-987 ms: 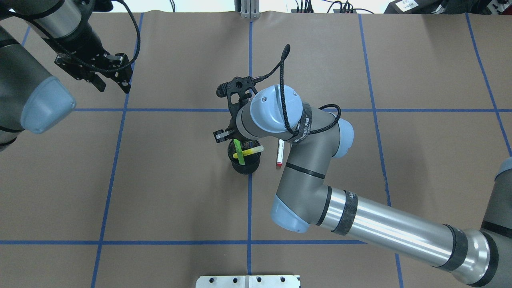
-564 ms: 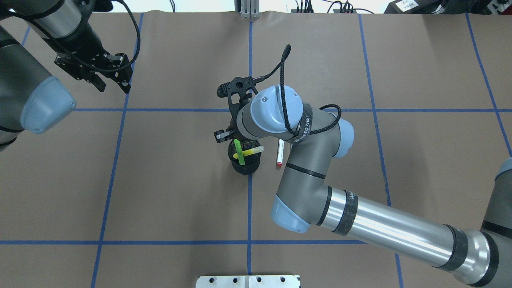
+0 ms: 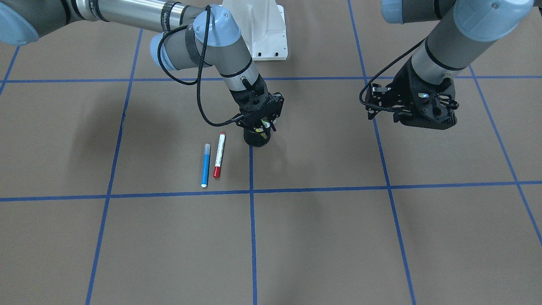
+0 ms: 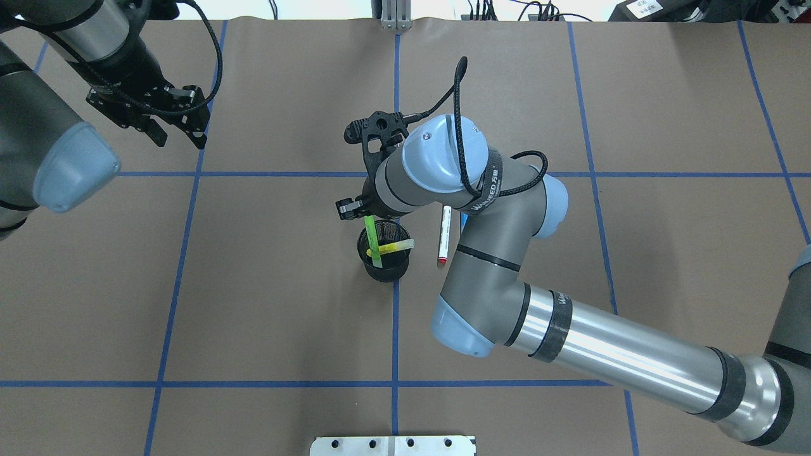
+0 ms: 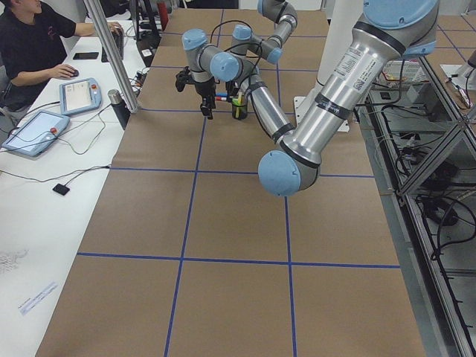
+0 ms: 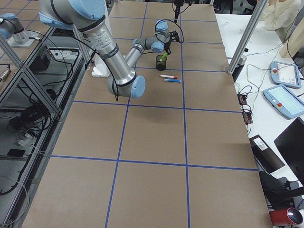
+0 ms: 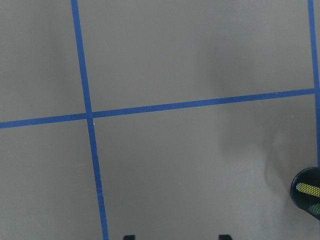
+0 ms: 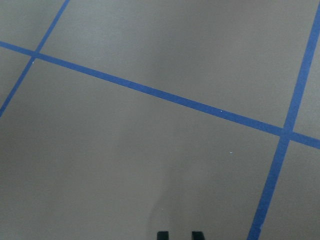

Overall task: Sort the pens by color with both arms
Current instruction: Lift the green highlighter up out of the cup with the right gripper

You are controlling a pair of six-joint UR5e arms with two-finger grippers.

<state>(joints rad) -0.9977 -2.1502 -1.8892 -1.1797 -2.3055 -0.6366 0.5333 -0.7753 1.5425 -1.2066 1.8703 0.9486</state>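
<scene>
A black mesh cup (image 4: 384,266) stands at the table's middle with a green pen (image 4: 372,240) and a yellow pen (image 4: 398,244) leaning in it. A red pen (image 4: 445,237) and a blue pen (image 3: 206,165) lie side by side beside the cup. My right gripper (image 4: 356,208) hovers just above the cup's far rim. Its fingertips (image 8: 162,235) stand a narrow gap apart with the green pen held between them. My left gripper (image 4: 179,138) is open and empty, far off at the table's far left.
Brown paper with blue tape grid lines (image 4: 396,329) covers the table. A white pedestal base (image 3: 264,34) stands at the robot's side. In the exterior left view an operator (image 5: 37,44) sits at a side desk with tablets.
My right arm has closed its gripper on the green pen at the cup. The green pen now leans more to the left in the cup. The left arm has not moved.
</scene>
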